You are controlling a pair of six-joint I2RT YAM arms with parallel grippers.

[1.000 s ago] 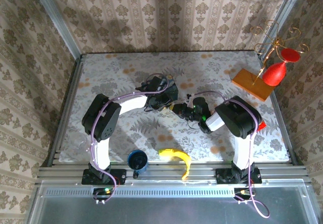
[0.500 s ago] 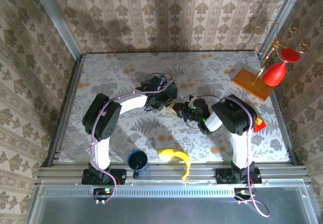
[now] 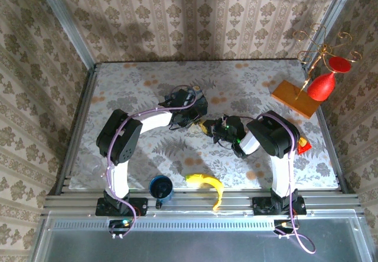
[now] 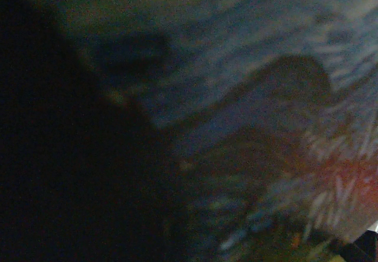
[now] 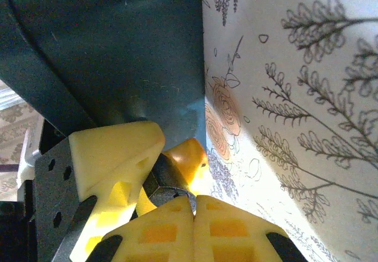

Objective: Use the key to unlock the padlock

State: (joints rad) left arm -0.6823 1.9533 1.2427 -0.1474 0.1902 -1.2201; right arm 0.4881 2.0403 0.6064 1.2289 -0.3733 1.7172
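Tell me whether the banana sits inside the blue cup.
No, the banana lies on the table to the right of the blue cup, apart from it.

- your tablecloth (image 3: 136,79): pale grey floral print, orange blotches
- walls (image 3: 177,20): beige damask stripes
- banana (image 3: 207,182): yellow
- cup (image 3: 160,187): dark blue
- that goblet (image 3: 322,86): bright red

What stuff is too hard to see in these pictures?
- The padlock and key: top view, too small, buried where the left arm and right arm meet.
- Left wrist view: dark blur, too close to tell anything.
- Right wrist view: orange piece partly hidden behind the right fingers; unclear what it is.
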